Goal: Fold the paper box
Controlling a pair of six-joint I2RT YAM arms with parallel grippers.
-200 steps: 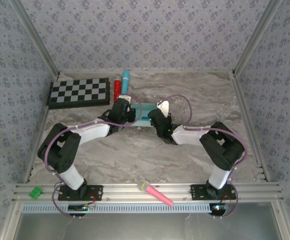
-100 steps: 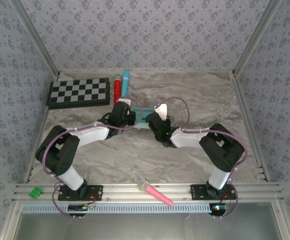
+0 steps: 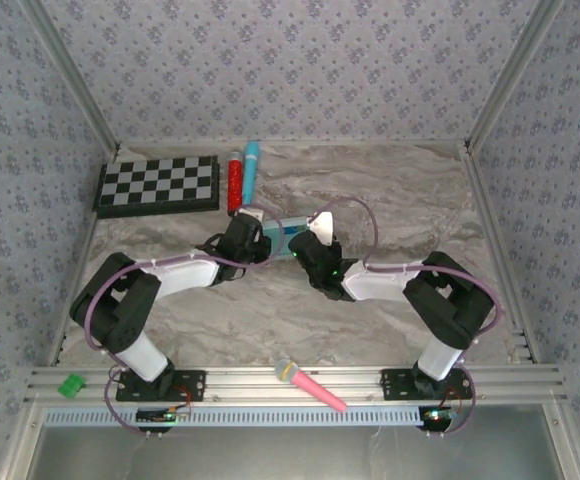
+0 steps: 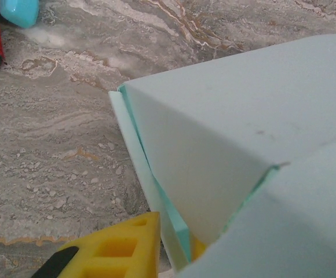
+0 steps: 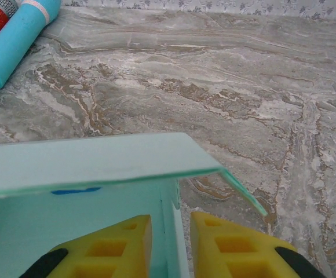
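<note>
While right gripper [image 5: 171,229] jaws straddle a paper box [image 5: 87,162] wall, slightly parted, left gripper [image 4: 176,246] grip cannot be told.

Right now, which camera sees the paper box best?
The left wrist view. The paper box is close up there, with a corner and its folded top flaps plain to see. The right wrist view catches one flap and an inside wall of it. In the top view it looks tiny and far away.

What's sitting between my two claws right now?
The paper box. In the top view it fills the short stretch between the left claw and the right claw, with one claw at each of its ends.
</note>
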